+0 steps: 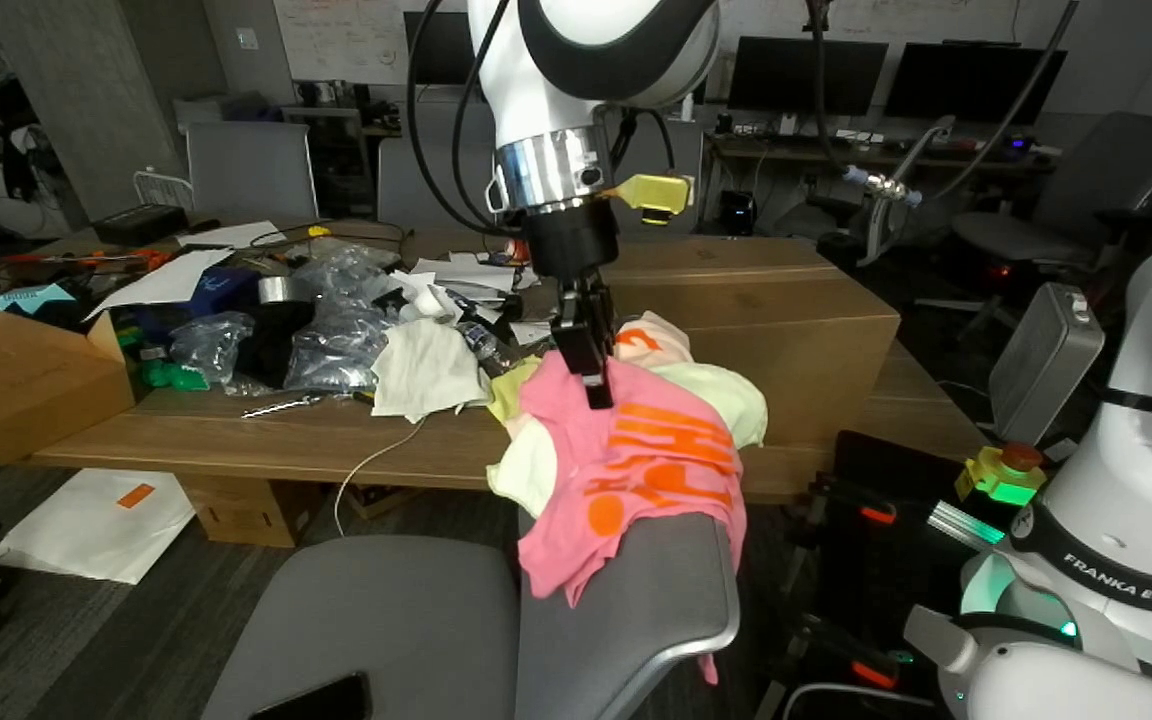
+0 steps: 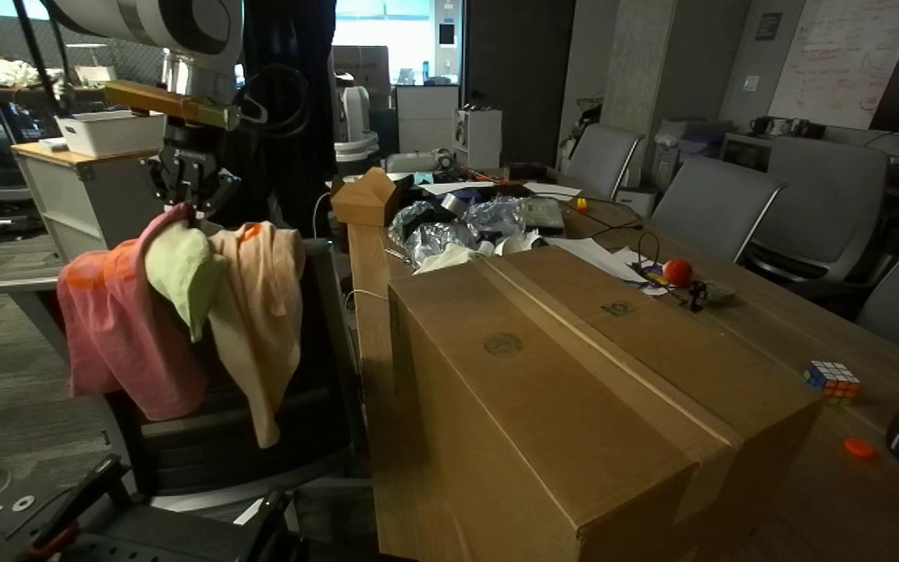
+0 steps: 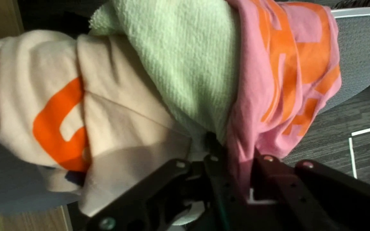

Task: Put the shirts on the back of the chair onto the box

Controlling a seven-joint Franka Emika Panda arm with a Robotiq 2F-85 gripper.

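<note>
A pink shirt with orange letters [image 1: 626,450] drapes over the grey chair's back [image 1: 651,580]. A pale green cloth [image 2: 180,265] and a peach shirt with orange print [image 2: 262,273] lie beside it on the chair back. All three also show in the wrist view: pink [image 3: 249,83], green [image 3: 188,57], peach [image 3: 117,106]. My gripper [image 1: 593,385] points down at the top of the pile. In the wrist view my gripper [image 3: 233,149] has pink fabric bunched tightly between its fingers. The fingertips are partly hidden by cloth. The large closed cardboard box [image 2: 566,351] stands on the table beside the chair.
The wooden table [image 1: 336,450] holds plastic bags [image 1: 336,310], papers, a white cloth [image 1: 426,370] and a small open carton [image 1: 36,380]. A Rubik's cube [image 2: 832,380] lies beyond the box. A phone [image 1: 321,700] lies on the chair seat. Another white robot arm [image 1: 1126,520] stands nearby.
</note>
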